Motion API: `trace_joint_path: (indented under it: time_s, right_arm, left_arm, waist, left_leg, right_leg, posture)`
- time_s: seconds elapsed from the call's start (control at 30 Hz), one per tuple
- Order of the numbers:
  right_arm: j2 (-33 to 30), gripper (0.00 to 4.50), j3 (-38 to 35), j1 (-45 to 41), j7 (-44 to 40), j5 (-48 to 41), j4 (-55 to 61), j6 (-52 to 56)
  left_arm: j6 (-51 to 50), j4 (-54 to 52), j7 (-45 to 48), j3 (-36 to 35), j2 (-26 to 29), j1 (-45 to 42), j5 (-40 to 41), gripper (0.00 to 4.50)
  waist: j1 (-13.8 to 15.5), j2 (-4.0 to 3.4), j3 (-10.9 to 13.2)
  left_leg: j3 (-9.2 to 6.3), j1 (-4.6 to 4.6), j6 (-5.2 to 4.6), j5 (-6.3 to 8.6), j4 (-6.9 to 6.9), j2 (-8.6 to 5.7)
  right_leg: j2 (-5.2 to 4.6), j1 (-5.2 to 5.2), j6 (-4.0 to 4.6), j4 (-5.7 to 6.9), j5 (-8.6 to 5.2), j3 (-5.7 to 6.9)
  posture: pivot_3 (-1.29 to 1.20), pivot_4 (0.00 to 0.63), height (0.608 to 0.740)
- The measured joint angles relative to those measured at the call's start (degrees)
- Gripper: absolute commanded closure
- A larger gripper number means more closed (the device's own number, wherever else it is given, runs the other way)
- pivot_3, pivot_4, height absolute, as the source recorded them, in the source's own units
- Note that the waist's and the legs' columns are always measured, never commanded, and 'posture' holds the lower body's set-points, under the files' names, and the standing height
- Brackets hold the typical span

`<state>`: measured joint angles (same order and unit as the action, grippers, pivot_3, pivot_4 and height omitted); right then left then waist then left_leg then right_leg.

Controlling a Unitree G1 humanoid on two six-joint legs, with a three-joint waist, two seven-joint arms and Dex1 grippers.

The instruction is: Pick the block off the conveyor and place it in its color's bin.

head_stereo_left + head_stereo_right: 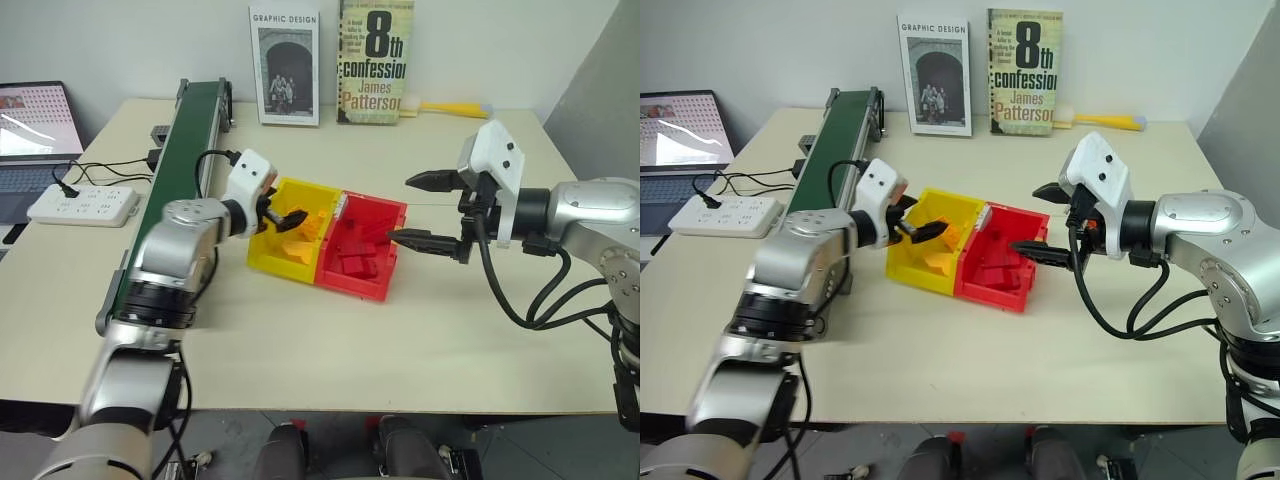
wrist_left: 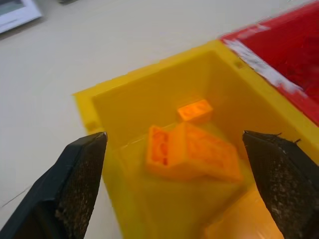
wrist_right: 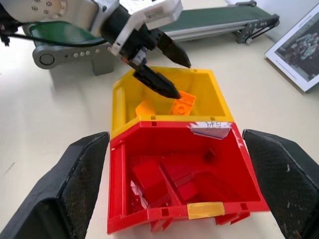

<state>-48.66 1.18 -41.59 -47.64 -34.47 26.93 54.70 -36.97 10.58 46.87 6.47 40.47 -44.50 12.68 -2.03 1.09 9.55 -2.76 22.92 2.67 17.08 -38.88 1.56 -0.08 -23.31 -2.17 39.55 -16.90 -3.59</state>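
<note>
Left eye view, over a cream table (image 1: pixel 300 360): left gripper (image 1: pixel 283 217) poised above the yellow bin (image 1: pixel 268 257), black fingers spread wide and holding nothing; yellow-orange block (image 3: pixel 183 103) lying loose inside that bin, just under the lower fingertip, among other orange bricks; seen down the left wrist as well, with a small block (image 2: pixel 195 110) near the bin's back wall and a larger orange brick (image 2: pixel 192 153) tipped on its side in front of it, both fingers (image 2: pixel 79 172) well apart on either side. Joined to the yellow bin, a red bin (image 1: pixel 385 272) holding red blocks (image 3: pixel 164 181), with a strip of tape (image 3: pixel 205 210) on its near rim. Right gripper (image 1: pixel 427 210) hovering in the air just beside the red bin, on the side away from the yellow one, fingers open wide and empty. Dark green conveyor (image 1: pixel 185 135) running along the table behind the left arm; white power strip (image 1: pixel 83 204) and laptop (image 1: pixel 30 125) beyond it; two books (image 1: pixel 330 62) propped against the back wall.
</note>
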Motion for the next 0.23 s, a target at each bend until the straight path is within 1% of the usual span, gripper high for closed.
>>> trace_joint_path:
  time_s: [0.03,0.1,0.13,0.23]
  right_arm:
    - [-0.6,0.00,0.1,0.9,-0.6,1.0,-1.6,-1.1]
    - [-0.9,0.00,0.3,2.1,-1.2,2.3,-3.4,-3.1]
    - [-1.0,0.00,0.3,2.7,-1.6,2.9,-4.3,-4.0]
    - [-1.0,0.00,0.8,3.3,-2.5,4.1,-5.7,-6.1]
  left_arm:
    - [0.1,-1.4,3.5,-0.6,4.3,0.6,0.3,0.01]
    - [0.8,-2.4,7.5,-1.9,8.7,1.4,1.0,0.01]
    - [1.4,-2.6,9.1,-2.6,10.6,1.8,1.3,0.01]
    - [2.9,-4.2,12.7,-4.6,14.0,4.0,1.9,0.01]
  waist:
    - [0.0,-0.03,0.0]
    - [0.1,-0.05,0.0]
    - [0.2,-0.05,0.0]
    - [0.4,-0.09,0.1]
  left_leg:
    - [0.01,-0.01,0.00,0.00,0.00,0.00]
    - [0.00,-0.01,0.00,0.00,-0.01,0.00]
    - [0.00,-0.01,-0.01,0.00,-0.01,0.00]
    - [0.00,-0.01,-0.02,0.01,-0.04,-0.02]
  right_leg:
    - [-0.01,0.00,0.00,-0.01,0.00,0.00]
    - [-0.01,0.01,0.00,0.00,0.00,0.01]
    - [-0.01,0.01,0.00,0.00,0.00,0.01]
    - [-0.02,0.06,0.00,-0.01,-0.01,0.04]
  posture:
    - [0.00,0.150,0.740]
    - [0.00,0.150,0.740]
    - [0.00,0.150,0.740]
    - [0.00,0.150,0.740]
